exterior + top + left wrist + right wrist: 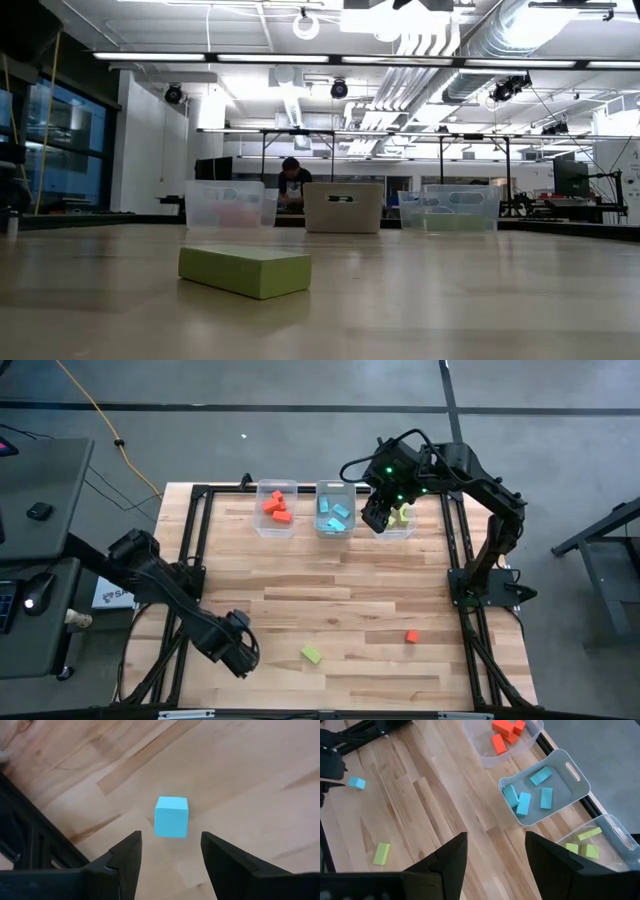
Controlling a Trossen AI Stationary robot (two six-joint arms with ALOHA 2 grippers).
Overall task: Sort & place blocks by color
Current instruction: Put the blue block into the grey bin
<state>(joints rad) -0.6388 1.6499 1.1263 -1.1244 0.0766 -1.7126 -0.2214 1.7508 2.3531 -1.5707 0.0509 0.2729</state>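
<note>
Wood tabletop (240, 765): blue cube (171, 816) just ahead of left gripper (170, 851), jaws released, not touching.

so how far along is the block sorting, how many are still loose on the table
Mostly done: the three bins hold red-orange blocks, light blue blocks and yellow-green blocks. In hand: the left claw is open and lined up on a loose blue cube; nothing is gripped. The right claw hangs open and empty over the bins. Left: that cube, a green bar and a red-orange cube.
</note>
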